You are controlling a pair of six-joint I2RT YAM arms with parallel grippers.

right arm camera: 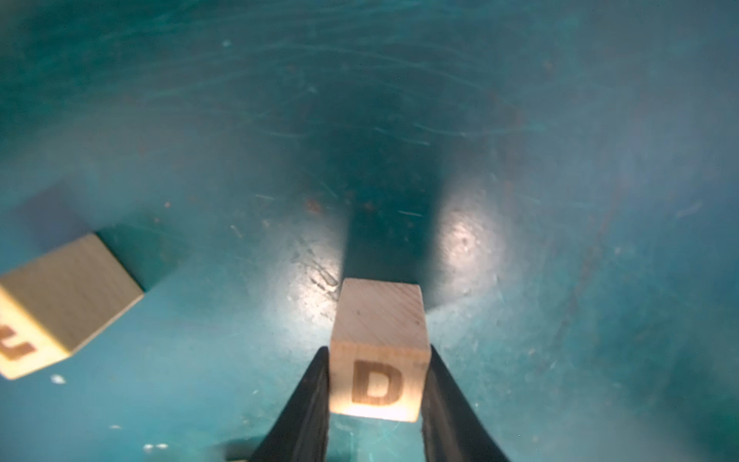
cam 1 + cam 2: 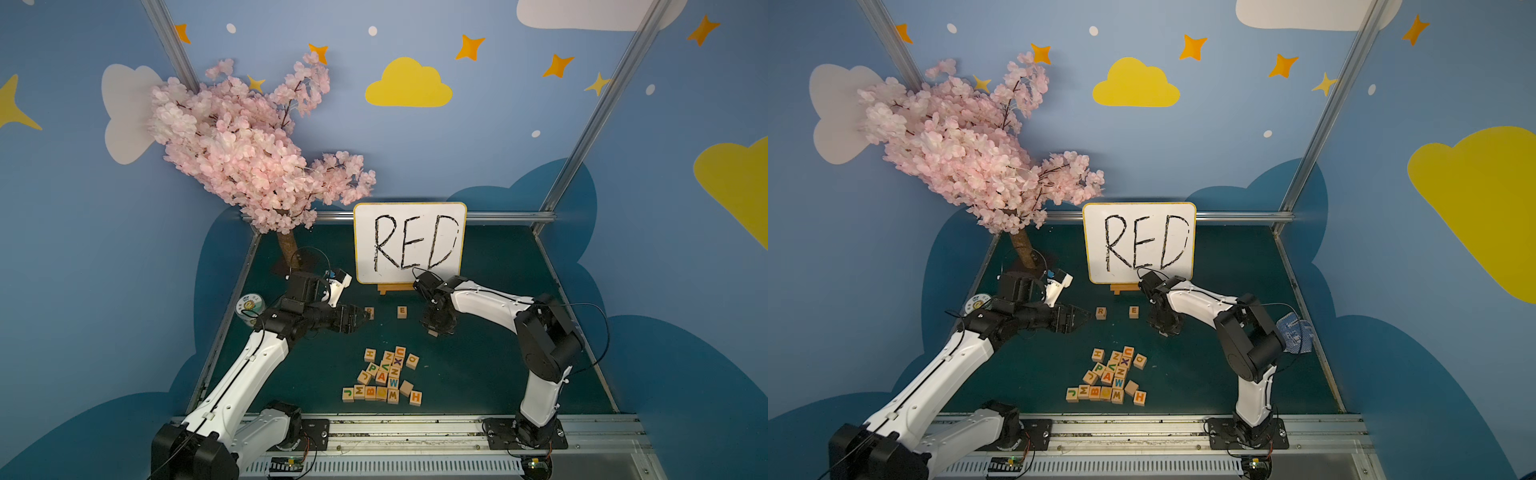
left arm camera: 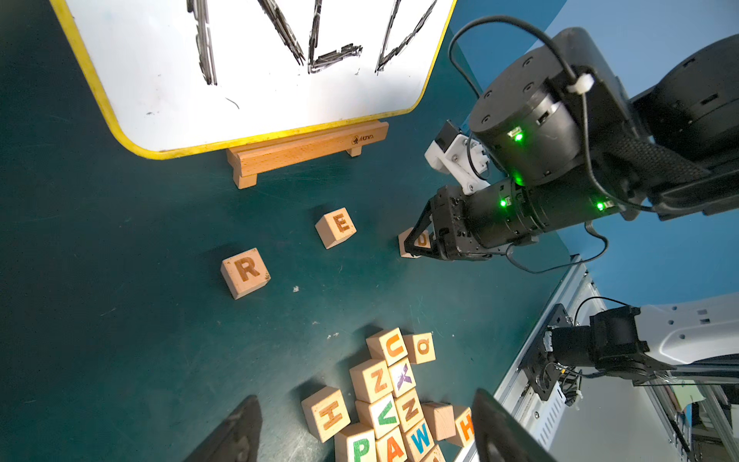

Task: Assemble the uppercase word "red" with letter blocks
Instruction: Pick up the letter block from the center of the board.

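The left arm stretches from the near edge toward the whiteboard (image 2: 409, 243). Its forearm slants up and its wrist is bent, so the left pincer (image 2: 1086, 316) lies almost level and points sideways. The fingers stand apart with nothing between them, the tips just short of the R block (image 2: 1101, 312), which sits in front of the whiteboard's left part. The E block (image 2: 1133, 311) rests in front of its middle. In front of the right part, the right pincer (image 3: 418, 245) points steeply down and is closed on the D block (image 1: 380, 380), one finger flat against each side, low at the mat (image 2: 498, 353). The right arm rises from the near edge, folds at a high elbow and reaches toward the whiteboard. The spare blocks (image 2: 384, 376) lie heaped well in front of it.
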